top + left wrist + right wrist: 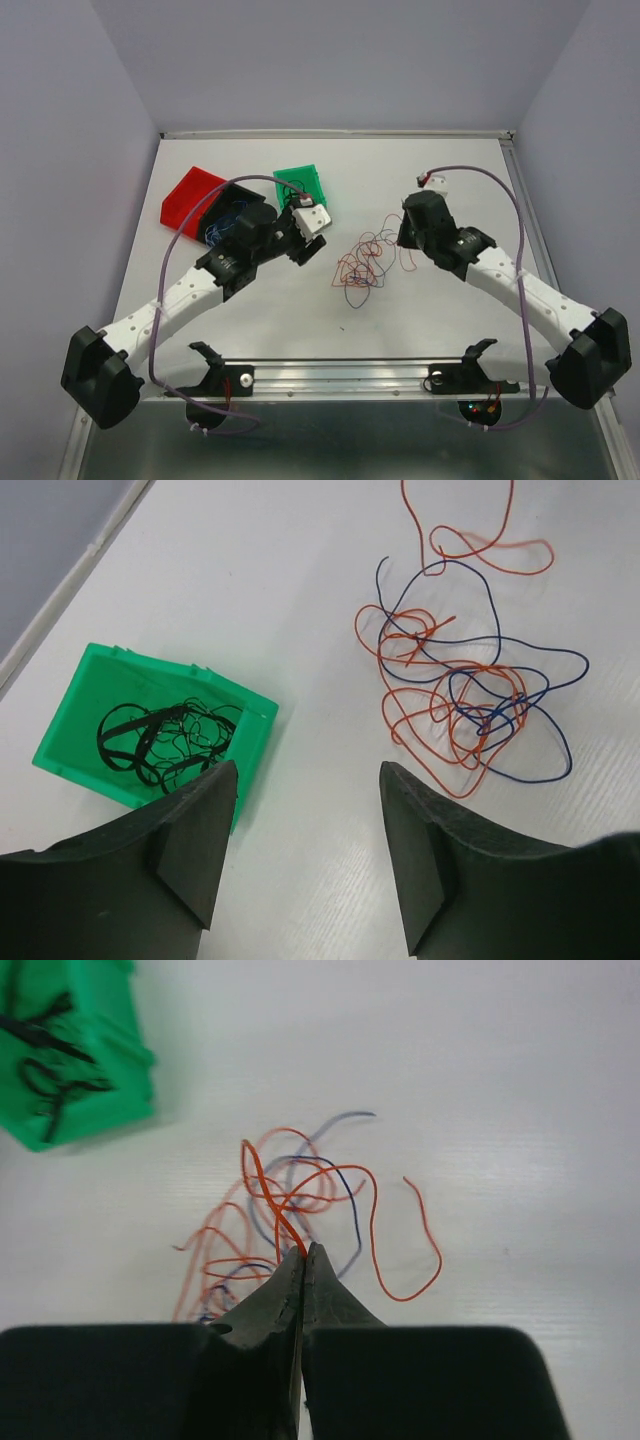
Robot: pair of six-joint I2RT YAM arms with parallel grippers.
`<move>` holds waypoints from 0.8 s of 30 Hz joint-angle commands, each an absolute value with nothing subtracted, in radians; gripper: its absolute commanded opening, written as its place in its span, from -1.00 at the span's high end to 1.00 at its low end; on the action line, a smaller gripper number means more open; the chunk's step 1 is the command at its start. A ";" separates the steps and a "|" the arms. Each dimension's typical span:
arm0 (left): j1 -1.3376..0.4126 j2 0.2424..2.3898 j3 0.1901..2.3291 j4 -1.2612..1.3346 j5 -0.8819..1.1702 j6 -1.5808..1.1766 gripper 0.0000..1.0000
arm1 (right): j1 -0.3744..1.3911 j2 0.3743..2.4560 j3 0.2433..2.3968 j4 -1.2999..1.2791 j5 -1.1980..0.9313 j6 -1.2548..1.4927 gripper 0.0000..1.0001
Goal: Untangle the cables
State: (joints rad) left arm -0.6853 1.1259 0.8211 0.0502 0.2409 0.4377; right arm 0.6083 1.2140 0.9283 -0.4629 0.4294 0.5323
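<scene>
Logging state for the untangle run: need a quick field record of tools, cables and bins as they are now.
tangle: red and blue cables looped together on the table, between the arms
green bin: holds a clump of black cables
red bin: far left, by the left arm; contents unclear
left tool: open, empty, above the table between green bin and tangle
right tool: shut on a red cable at the tangle's edge
</scene>
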 commanded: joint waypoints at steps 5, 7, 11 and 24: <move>-0.672 0.949 0.856 0.233 0.363 0.391 -0.68 | 0.632 1.176 1.262 -0.422 0.106 0.430 0.99; -0.669 0.980 0.925 0.222 0.408 0.399 -0.91 | 0.655 1.207 1.322 -0.425 0.074 0.411 0.99; -0.628 1.106 1.038 0.233 0.482 0.385 -0.98 | 0.687 1.241 1.396 -0.434 0.049 0.367 0.99; -0.546 1.347 1.233 0.146 0.874 0.416 -0.97 | 0.712 1.259 1.468 -0.434 0.006 0.291 0.99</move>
